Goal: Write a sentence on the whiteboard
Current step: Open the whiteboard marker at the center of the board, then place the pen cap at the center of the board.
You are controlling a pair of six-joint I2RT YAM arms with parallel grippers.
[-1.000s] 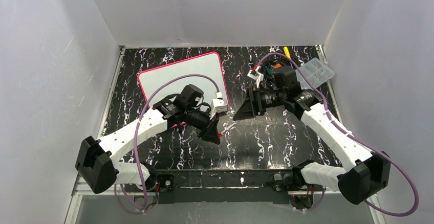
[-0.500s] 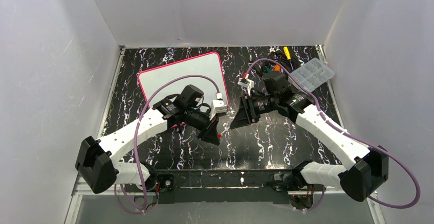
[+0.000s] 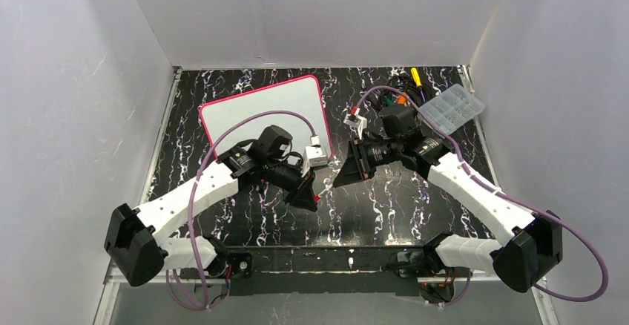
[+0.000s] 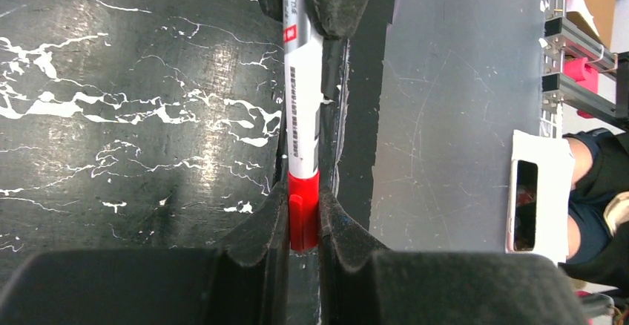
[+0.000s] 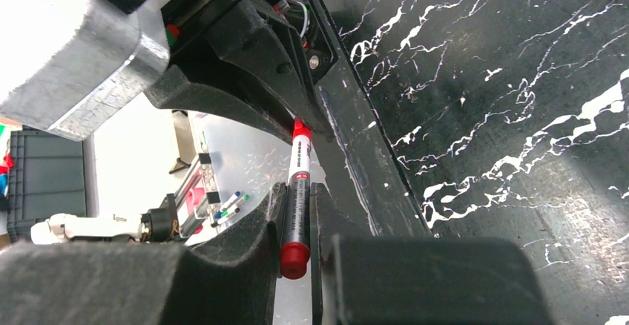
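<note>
1. Claws face each other closely above the bench (image 3: pixel 386 206): left claw (image 3: pixel 305 191), right claw (image 3: pixel 343 171). The whiteboard (image 3: pixel 252 106) lies far left.
2. Left wrist: the left claw grips a marker (image 4: pixel 300 117) by its red end.
3. Right wrist: the right claw is clamped on the same marker.

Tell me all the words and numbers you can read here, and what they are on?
Marker: dark print runs along its grey barrel, with a small red label, but all of it is too blurred to read.
Whiteboard: no writing shows on the part that can be seen.
Nothing else in view carries text that can be read.
</note>
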